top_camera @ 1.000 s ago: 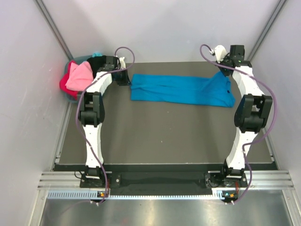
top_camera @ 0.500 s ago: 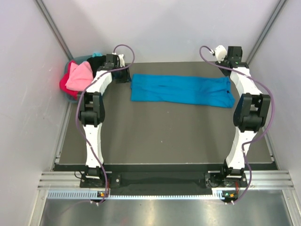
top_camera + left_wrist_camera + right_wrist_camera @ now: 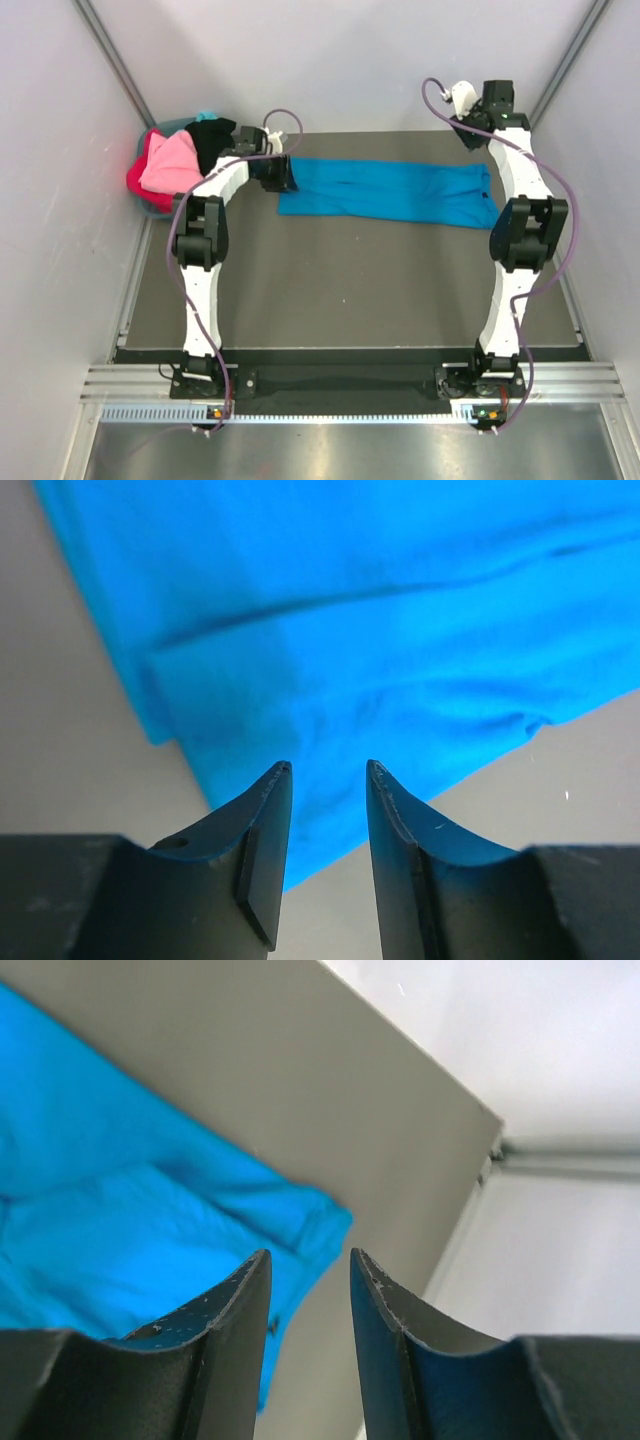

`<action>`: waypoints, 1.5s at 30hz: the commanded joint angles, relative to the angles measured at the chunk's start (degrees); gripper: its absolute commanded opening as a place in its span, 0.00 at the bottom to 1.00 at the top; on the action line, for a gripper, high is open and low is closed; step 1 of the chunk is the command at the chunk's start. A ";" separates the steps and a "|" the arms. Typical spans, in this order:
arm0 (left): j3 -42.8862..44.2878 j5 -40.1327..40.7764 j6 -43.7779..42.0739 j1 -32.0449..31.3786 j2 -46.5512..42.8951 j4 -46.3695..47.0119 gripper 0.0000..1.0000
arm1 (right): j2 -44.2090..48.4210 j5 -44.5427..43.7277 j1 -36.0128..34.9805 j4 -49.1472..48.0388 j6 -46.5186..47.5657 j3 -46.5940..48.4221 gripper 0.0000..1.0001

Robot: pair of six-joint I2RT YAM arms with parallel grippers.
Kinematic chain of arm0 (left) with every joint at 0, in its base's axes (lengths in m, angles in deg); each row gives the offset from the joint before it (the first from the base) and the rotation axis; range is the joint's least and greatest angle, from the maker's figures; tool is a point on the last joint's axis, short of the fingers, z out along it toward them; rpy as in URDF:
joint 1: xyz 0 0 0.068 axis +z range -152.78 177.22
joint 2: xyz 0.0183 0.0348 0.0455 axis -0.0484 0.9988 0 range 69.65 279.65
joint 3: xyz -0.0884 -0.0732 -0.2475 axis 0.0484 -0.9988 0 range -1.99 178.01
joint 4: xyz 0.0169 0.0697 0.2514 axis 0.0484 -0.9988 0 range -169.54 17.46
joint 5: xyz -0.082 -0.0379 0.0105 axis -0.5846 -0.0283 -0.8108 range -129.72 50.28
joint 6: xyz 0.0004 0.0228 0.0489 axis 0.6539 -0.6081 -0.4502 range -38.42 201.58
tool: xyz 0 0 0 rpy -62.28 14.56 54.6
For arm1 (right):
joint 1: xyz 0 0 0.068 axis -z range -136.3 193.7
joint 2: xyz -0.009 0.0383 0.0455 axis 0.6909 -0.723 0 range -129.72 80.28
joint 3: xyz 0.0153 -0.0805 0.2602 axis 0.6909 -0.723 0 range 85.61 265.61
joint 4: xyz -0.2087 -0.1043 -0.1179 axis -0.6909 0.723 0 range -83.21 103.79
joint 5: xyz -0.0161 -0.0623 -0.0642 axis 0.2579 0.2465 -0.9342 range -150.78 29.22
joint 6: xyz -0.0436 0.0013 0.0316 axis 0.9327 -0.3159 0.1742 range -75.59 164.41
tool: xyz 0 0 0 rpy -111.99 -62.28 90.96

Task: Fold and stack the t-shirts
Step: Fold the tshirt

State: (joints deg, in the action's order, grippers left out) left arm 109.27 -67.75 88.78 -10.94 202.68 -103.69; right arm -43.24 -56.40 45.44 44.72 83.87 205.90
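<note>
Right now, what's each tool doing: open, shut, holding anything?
Left tool: open, holding nothing, over the blue t-shirt.
Right tool: open, holding nothing, over that shirt's end.

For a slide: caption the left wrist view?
Left gripper, fingers apart and empty, poised over an edge of the blue t-shirt on the grey table.

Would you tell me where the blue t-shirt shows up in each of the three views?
Top external: the blue t-shirt lies as a long strip across the far side of the table.
Left wrist: it fills the upper picture.
Right wrist: it sits at the left and lower left.
Shared landmark: the grey table beside it.
</note>
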 commanded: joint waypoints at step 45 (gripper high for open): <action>-4.39 4.48 -2.46 -2.65 -1.55 0.04 0.40 | -18.16 6.08 -4.20 5.48 -2.55 9.97 0.31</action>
State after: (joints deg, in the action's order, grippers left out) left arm 105.76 -63.84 87.17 -13.04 202.68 -103.95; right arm -61.23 -49.66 41.72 51.39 81.66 215.03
